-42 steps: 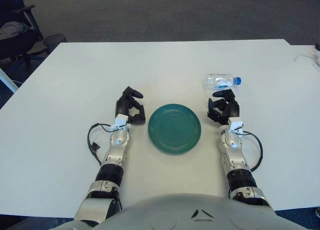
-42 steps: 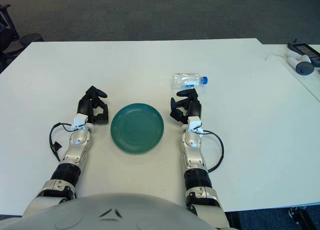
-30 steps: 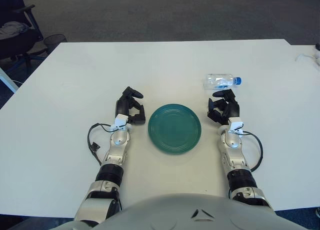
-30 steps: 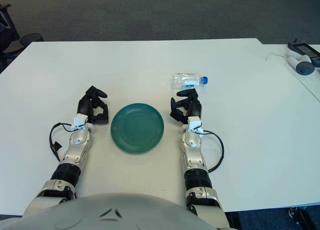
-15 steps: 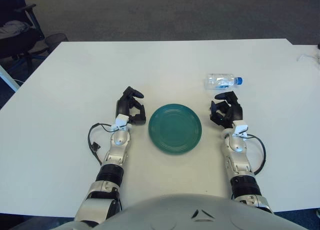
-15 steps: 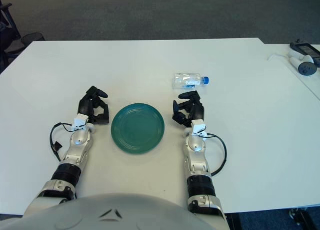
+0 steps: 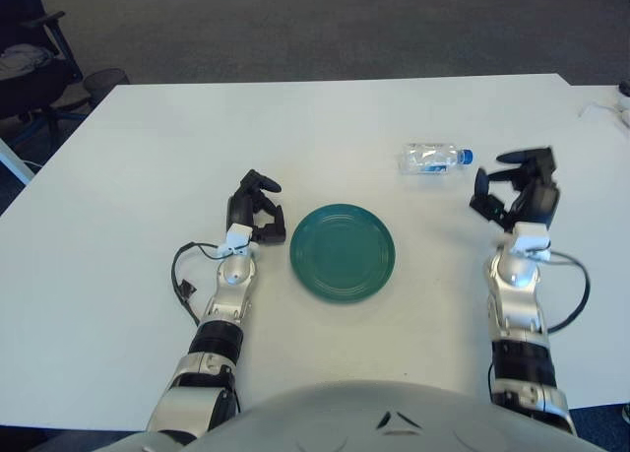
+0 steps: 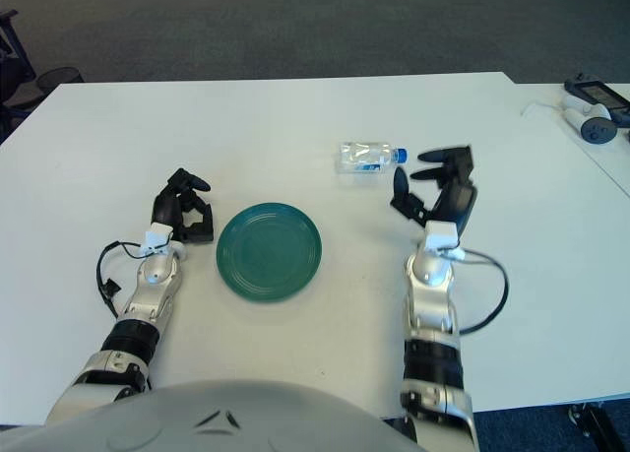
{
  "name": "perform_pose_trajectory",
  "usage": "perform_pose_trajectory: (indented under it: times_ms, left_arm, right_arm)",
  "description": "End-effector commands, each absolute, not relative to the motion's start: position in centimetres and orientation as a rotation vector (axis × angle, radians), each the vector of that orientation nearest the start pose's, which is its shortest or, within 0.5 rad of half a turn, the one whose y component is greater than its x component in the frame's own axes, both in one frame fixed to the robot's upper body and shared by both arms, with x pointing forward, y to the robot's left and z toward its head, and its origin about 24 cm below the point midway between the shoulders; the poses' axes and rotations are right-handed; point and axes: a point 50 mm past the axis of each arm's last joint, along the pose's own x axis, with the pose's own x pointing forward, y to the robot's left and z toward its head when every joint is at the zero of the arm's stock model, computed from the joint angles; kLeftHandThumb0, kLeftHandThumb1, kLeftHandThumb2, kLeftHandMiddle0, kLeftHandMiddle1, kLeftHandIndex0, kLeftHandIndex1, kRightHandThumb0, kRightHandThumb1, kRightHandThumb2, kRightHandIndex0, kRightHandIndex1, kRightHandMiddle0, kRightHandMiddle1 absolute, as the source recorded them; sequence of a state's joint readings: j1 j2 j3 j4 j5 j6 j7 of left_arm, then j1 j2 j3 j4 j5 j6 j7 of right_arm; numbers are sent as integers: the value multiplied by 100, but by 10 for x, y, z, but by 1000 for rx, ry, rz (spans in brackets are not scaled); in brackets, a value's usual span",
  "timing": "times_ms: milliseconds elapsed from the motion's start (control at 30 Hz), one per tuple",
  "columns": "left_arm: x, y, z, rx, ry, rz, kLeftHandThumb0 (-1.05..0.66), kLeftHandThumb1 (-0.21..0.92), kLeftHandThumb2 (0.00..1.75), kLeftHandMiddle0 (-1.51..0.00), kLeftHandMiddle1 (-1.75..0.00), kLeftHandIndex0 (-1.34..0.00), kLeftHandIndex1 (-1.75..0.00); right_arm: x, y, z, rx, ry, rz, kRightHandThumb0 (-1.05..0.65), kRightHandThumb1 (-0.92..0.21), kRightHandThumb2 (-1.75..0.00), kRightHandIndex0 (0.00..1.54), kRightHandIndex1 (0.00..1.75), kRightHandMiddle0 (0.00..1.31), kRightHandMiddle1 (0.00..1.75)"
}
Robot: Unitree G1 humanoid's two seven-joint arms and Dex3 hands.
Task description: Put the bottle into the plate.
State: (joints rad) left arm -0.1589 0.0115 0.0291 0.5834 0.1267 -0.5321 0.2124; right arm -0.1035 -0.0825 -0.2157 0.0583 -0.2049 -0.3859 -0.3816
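A clear plastic bottle (image 7: 431,159) with a blue cap lies on its side on the white table (image 7: 148,147), behind and to the right of the round green plate (image 7: 343,252). My right hand (image 7: 515,184) is raised off the table to the right of the bottle, a little nearer to me, fingers spread and holding nothing. It does not touch the bottle. My left hand (image 7: 255,208) shows just left of the plate with its fingers curled and nothing in them.
A white device with a cable (image 8: 585,122) lies at the far right on a neighbouring table. A dark office chair (image 7: 30,63) stands beyond the table's back left corner. A black cable (image 7: 184,275) loops beside my left forearm.
My right hand has lifted from beside the plate and swung right and away from me, ending to the right of the bottle. The left hand, plate and bottle have stayed put.
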Motion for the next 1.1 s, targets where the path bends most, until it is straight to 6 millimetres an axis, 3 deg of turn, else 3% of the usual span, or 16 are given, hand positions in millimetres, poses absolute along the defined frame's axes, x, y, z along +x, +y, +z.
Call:
perform_pose_trajectory:
  times_ms: [0, 100, 333, 500, 667, 767, 900, 967, 1000, 1067]
  left_arm:
    - [261, 152, -12, 119, -47, 137, 0, 6, 161, -80, -173, -59, -175]
    - [261, 153, -12, 109, -45, 137, 0, 6, 160, -80, -171, -58, -175]
    - [261, 155, -13, 115, -44, 135, 0, 7, 159, -80, -170, -58, -175]
    - [262, 155, -12, 116, -40, 143, 0, 7, 159, -79, -171, -58, -175]
    - [264, 155, -12, 114, -41, 143, 0, 7, 160, -80, -171, -58, -175]
    - [264, 156, -11, 119, -43, 142, 0, 6, 160, -80, -171, -58, -175]
    - [265, 156, -11, 118, -44, 138, 0, 6, 161, -80, -171, -58, -175]
    - [265, 156, -11, 119, -44, 136, 0, 6, 161, -80, -171, -59, -175]
    - [264, 156, -11, 120, -44, 136, 0, 6, 161, -80, -172, -59, -175]
    - [265, 157, -11, 122, -44, 134, 0, 6, 161, -80, -172, -59, -175]
  right_arm:
    - [276, -208, 144, -207, -624, -467, 0, -58, -93, 47, 160, 32, 165]
    - [279, -203, 163, -202, -694, -447, 0, -58, -92, 48, 159, 34, 164]
    - [287, -203, 180, -257, -771, -412, 0, -58, -91, 46, 160, 35, 162]
    - [310, -200, 202, -356, -800, -387, 0, -58, -92, 46, 162, 34, 162]
    - [320, -196, 209, -424, -788, -348, 0, -57, -96, 46, 169, 30, 163]
    - [337, -186, 216, -539, -757, -267, 0, -55, -101, 47, 172, 28, 164]
    - [356, -176, 218, -654, -707, -172, 0, -66, -86, 40, 168, 24, 165]
    - [364, -176, 216, -729, -669, -106, -17, -79, -66, 29, 139, 24, 167]
    - [367, -176, 215, -755, -654, -79, -29, -79, -58, 23, 113, 18, 147]
    - [371, -175, 214, -807, -631, -26, -42, -79, -51, 20, 83, 10, 127]
